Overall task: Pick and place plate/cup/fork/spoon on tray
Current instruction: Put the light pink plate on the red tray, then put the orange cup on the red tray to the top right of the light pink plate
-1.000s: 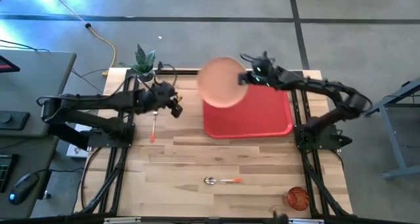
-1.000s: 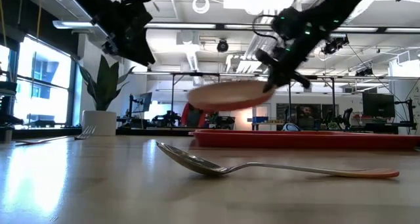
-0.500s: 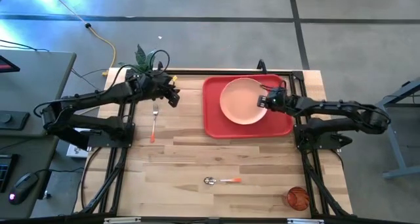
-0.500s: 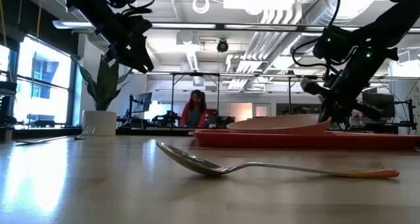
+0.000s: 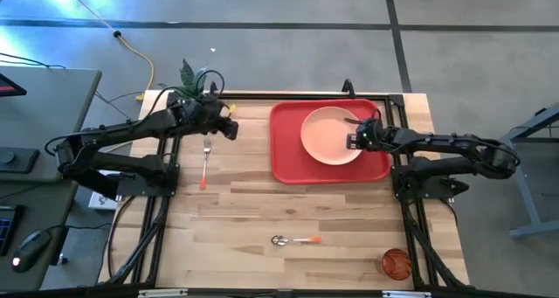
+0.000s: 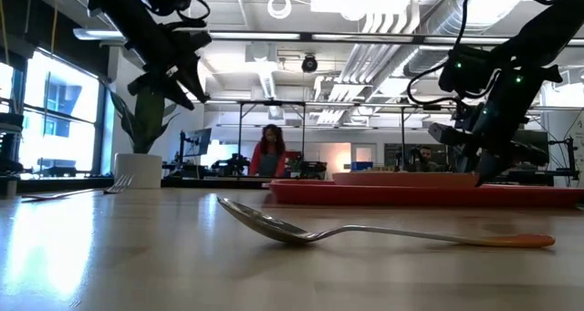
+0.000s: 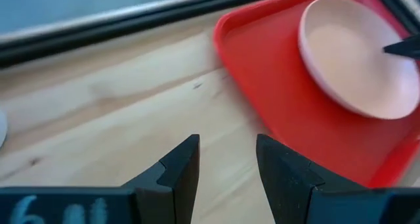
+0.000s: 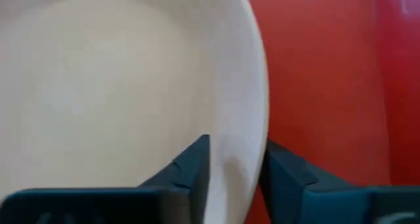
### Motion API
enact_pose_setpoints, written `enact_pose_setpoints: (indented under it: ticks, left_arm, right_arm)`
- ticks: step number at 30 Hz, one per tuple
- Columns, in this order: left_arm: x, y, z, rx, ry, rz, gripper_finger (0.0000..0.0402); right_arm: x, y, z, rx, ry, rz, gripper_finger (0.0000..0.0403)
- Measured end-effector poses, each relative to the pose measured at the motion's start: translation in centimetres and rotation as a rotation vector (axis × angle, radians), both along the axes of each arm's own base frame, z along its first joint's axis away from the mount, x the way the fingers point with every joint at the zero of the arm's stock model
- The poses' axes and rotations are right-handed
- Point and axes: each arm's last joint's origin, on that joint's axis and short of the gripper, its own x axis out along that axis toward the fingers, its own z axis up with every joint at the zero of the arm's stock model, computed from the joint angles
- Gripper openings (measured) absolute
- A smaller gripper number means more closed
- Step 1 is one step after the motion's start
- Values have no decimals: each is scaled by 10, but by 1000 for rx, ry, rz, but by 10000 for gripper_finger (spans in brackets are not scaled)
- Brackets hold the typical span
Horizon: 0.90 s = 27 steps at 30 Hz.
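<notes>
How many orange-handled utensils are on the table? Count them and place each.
2. The fork lies on the wood left of the tray, below the left pincer. The spoon lies near the table's front edge. None seems hidden.

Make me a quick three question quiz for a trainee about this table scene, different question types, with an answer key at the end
1. True or false: the plate lies on the tray.
2. Which item lies nearest the cup?
A. the fork
B. the spoon
C. the potted plant
3. Fill in: the right gripper is at the plate's ____.

Key:
1. True. The plate sits flat inside the tray.
2. B. The spoon lies on the wood at the near edge, the cup at the near right corner; the fork lies far off, just below the left gripper.
3. Rim. Its fingers straddle the rim on the plate's right side.
</notes>
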Motion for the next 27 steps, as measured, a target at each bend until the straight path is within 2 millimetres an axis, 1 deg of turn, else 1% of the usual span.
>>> enact_pose_setpoints:
  ticks: [5,7,9,13,17,22,25,27]
  left_arm:
    - [-5,-3,-5,-80,37,57,140]
    - [-7,-5,-8,-132,43,76,140]
    - [-8,-9,-9,-168,52,84,140]
    - [-6,-15,-10,-179,60,62,140]
    - [-4,-15,-9,-148,58,39,140]
    - [2,-11,-3,-38,19,-20,140]
    - [6,-9,2,9,-27,-47,140]
    - [8,-10,3,18,-31,-97,140]
  right_arm:
    - [0,1,3,-4,-6,51,187]
    - [-1,2,4,4,8,49,201]
    - [-1,0,10,-12,36,53,207]
    - [8,-6,31,-68,58,99,208]
    - [15,-12,51,-119,45,93,200]
    - [20,-20,71,-88,-56,92,186]
    - [27,-21,86,-99,-102,147,175]
    - [34,-20,98,-113,-149,185,167]
